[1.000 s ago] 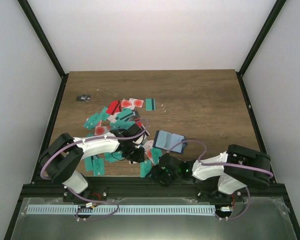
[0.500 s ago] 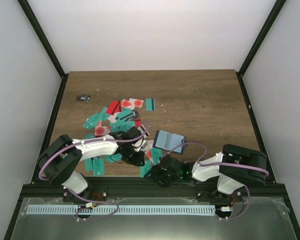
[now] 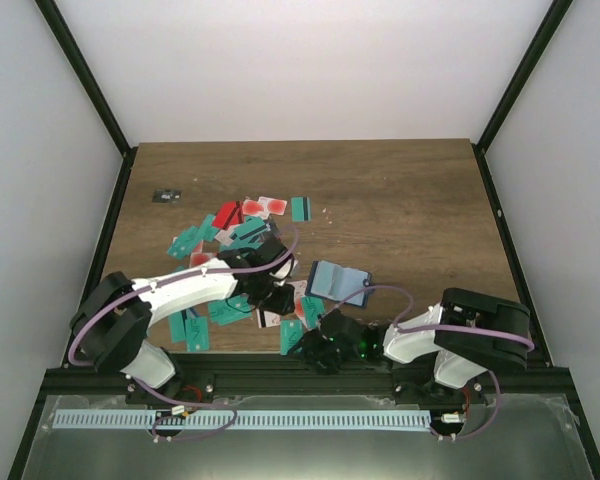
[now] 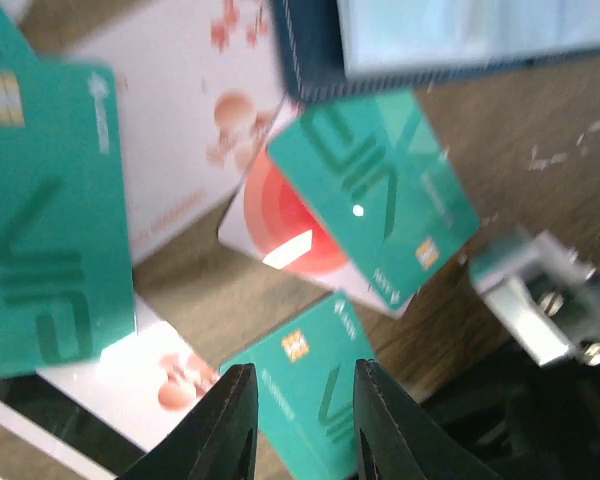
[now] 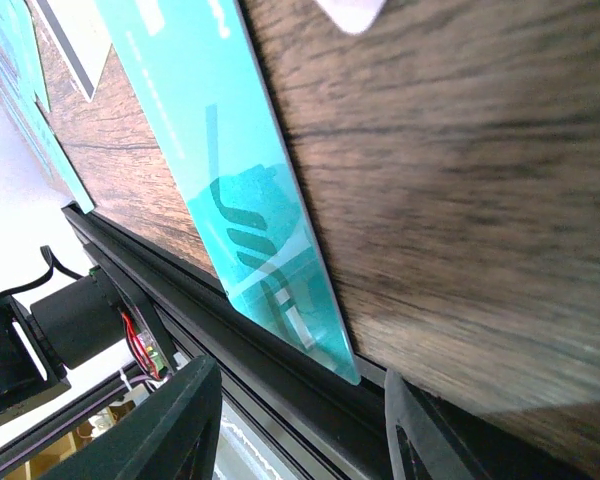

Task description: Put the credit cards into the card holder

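Little looks done: the credit cards [image 3: 242, 232] lie scattered on the table [image 3: 420, 200] beside the card holder [image 3: 337, 281]. The left fingers [image 4: 230, 420] and right fingers [image 5: 180, 430] are spread, holding nothing.

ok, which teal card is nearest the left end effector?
The teal card framed by the open left end effector, at the bottom of the left wrist view. The other teal cards lie farther up the frame.
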